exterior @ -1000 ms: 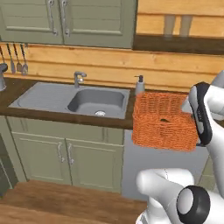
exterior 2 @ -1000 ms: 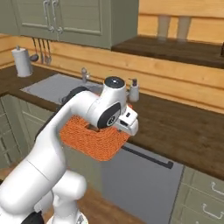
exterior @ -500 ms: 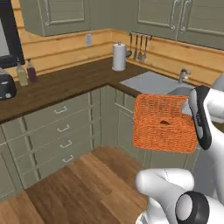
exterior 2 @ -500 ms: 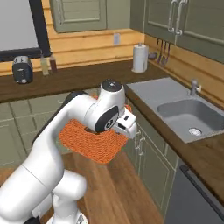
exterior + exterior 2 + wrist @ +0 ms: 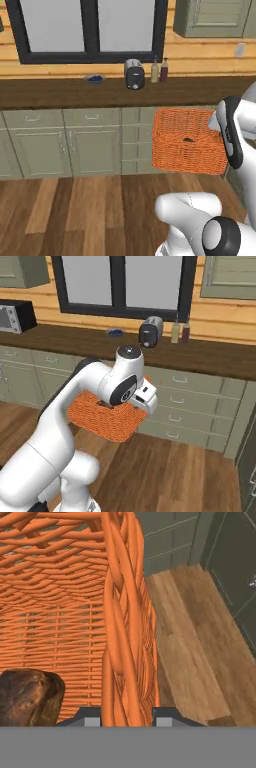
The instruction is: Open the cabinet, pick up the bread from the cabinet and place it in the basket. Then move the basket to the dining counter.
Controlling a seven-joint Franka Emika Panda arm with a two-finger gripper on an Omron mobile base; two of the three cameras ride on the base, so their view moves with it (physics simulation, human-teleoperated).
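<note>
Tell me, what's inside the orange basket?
Inside the basket sits the bread, a dark-brown lump on the woven floor. Its lower part is cut off from view.

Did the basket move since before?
Yes. The basket, held by the gripper, was beside the sink a second ago; it now hangs above the wood floor before the cabinets, carried as the base drove.

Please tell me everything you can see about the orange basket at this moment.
The basket is bright orange, rectangular, woven like wicker, with upright open-weave sides. It is held in the air above the wooden floor, in front of the grey-green lower cabinets. The tool is shut on one side wall, a finger on each face. The dark-brown bread lies inside on the bottom.
</note>
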